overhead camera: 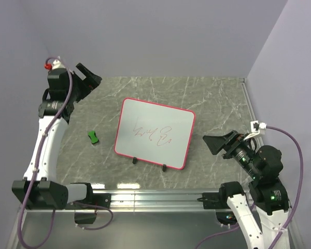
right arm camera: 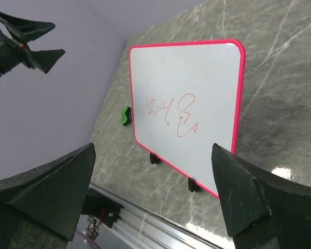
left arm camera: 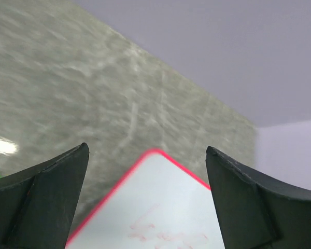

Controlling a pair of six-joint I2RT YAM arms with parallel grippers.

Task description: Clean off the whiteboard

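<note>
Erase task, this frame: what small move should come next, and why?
Probably lower the left end effector toward the green eraser: it is open and empty, the eraser lies on its side of the whiteboard, which bears red scribbles.

Left arm (overhead camera: 45,137), at nine o'clock: white links, black joints, a red cap (overhead camera: 48,65) on top. Right arm (overhead camera: 259,207), at four o'clock: alike, with green lights (overhead camera: 272,197). Lilac cables (overhead camera: 299,161) trail both. Fingers (right arm camera: 54,187) are black wedges.
</note>
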